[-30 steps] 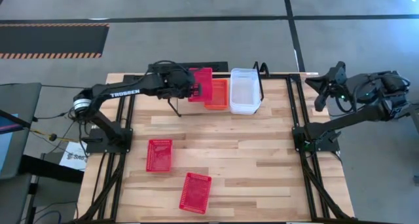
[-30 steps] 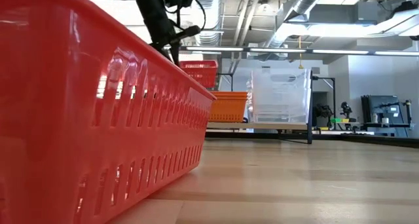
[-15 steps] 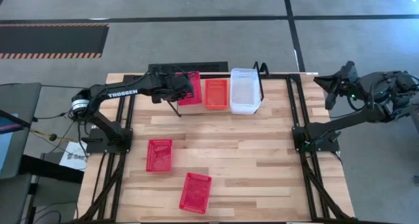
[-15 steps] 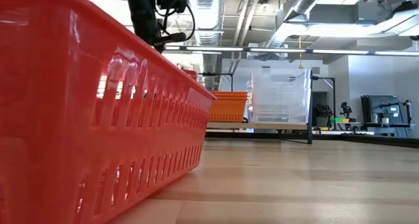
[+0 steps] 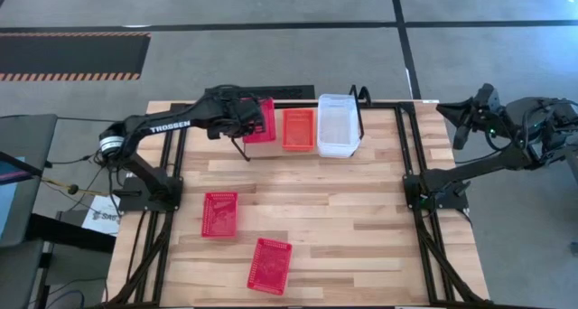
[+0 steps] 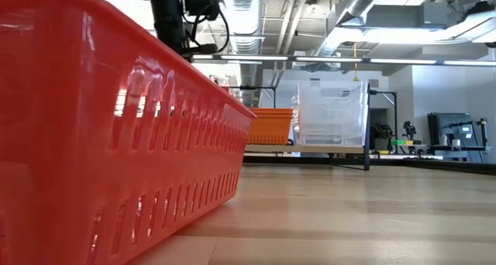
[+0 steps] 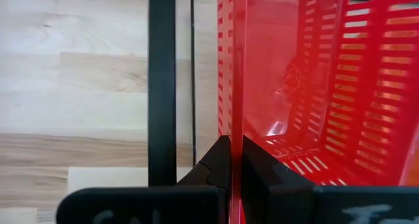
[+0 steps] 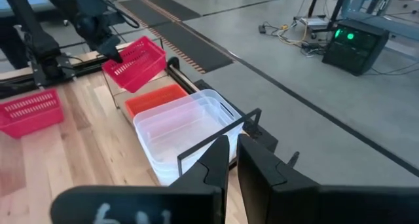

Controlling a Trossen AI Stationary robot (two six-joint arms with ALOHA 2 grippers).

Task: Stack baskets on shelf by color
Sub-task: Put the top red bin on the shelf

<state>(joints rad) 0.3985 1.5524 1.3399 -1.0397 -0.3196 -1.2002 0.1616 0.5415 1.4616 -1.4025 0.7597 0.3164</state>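
Note:
My left gripper is shut on a red basket at the left end of the black rod shelf, beside an orange basket and stacked clear baskets that sit in the shelf. The right wrist view shows the held basket tilted next to the orange one. Two more red baskets lie on the table. My right gripper is slightly open and empty, off the table's right edge. My left gripper pinches the red basket's side wall at its rim, one finger inside the basket and one outside. It comes from the table's left side. The basket is tilted in the hold; whether its low edge touches the shelf I cannot tell.
The low view is half filled by a near red basket, with the orange and clear baskets behind. Black frame legs stand at both table sides. Bare wood lies at the table's middle and right.
My left gripper has carried the red basket from over the orange basket toward the table's left edge and down, to the shelf's left end; the basket stays tilted in the hold. My right arm has drawn a little farther off to the right.

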